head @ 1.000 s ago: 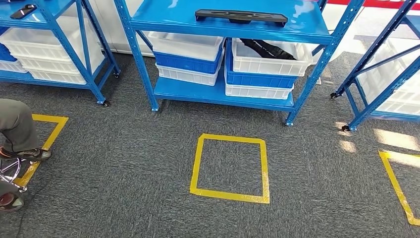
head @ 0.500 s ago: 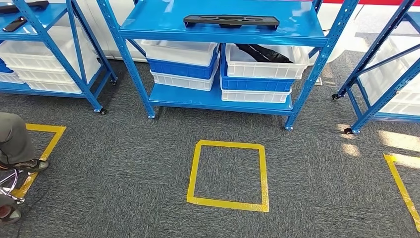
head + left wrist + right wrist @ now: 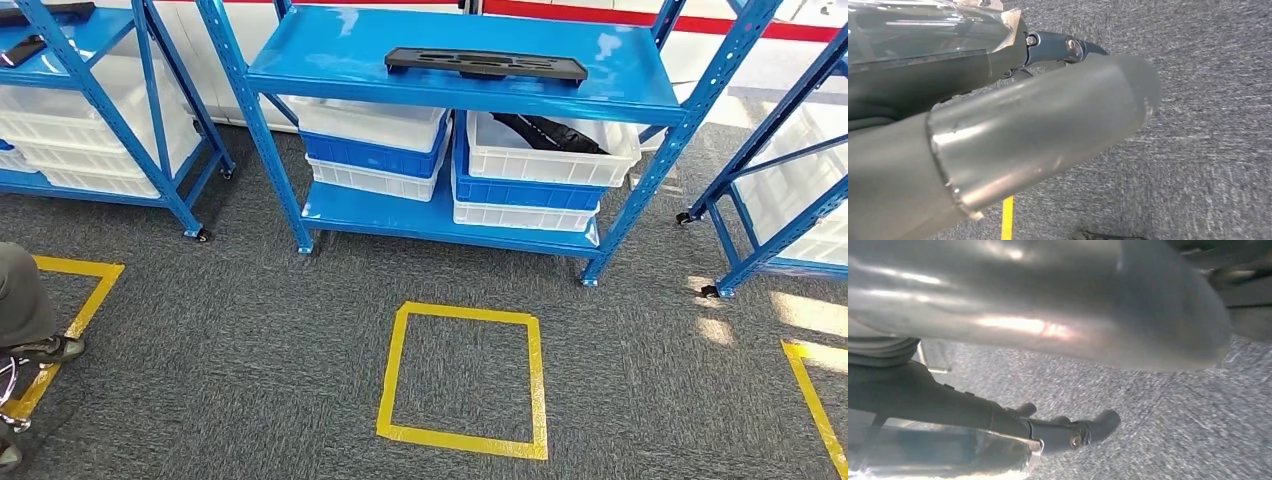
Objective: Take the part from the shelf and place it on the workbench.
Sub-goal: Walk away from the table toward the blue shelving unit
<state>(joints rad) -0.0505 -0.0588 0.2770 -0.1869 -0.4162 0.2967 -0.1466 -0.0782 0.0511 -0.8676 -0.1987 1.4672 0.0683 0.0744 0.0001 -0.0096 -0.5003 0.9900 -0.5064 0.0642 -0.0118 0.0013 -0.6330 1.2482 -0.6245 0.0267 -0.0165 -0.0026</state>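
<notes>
Straight ahead stands the blue metal shelf rack (image 3: 460,75), white and blue plastic bins (image 3: 545,165) stacked on its lower deck. Below it, a yellow tape square (image 3: 463,380) marks the grey carpet. Flat on the top deck lies the long black slotted part (image 3: 485,64). The left hand (image 3: 998,135) and right hand (image 3: 1048,315) hang over carpet, empty as far as shown; how far their fingers are spread, nobody can tell.

Both arms hang down at the sides, wrist views facing the floor. Left hand (image 3: 1038,130) holds nothing, thick thumb straight, dark fingers (image 3: 1068,47) extended. Right hand (image 3: 1048,315) also holds nothing, fingers (image 3: 1088,430) slightly bent.
</notes>
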